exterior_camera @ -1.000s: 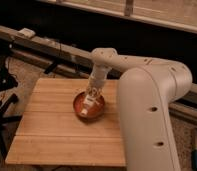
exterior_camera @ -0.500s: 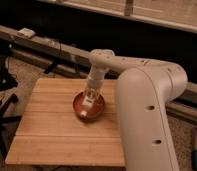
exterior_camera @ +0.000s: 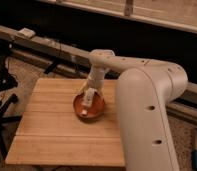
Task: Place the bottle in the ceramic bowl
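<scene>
The gripper [exterior_camera: 88, 98] hangs over the ceramic bowl [exterior_camera: 89, 107], which sits on the wooden table [exterior_camera: 57, 135] near the top's 1 o'clock area. A pale object, apparently the bottle [exterior_camera: 85, 114], lies inside the bowl at 6 o'clock.

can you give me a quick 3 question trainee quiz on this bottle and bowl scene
1. True or false: the ceramic bowl sits on the floor.
2. Where is the gripper? A) over the bowl B) off the wooden table C) by the back rail
3. What white thing is at the gripper, inside the bowl's rim?

Key:
1. False; it rests on the wooden table.
2. A
3. The bottle.
</scene>
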Available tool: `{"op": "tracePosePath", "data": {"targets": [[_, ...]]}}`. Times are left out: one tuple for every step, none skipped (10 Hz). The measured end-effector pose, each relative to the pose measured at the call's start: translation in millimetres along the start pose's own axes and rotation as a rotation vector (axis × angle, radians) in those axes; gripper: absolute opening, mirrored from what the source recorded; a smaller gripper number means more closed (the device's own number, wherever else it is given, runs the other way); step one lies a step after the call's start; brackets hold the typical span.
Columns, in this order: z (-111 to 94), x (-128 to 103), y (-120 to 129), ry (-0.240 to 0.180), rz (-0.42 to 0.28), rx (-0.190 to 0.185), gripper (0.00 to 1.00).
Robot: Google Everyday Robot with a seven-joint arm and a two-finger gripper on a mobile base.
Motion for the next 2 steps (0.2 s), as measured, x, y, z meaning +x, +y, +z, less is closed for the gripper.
{"op": "tracePosePath", "data": {"targets": [[0.2,0.1,0.4,0.000,-0.001,0.000,0.80],[0.4,0.4,1.1,0.001,-0.002,0.000,0.80]]}}
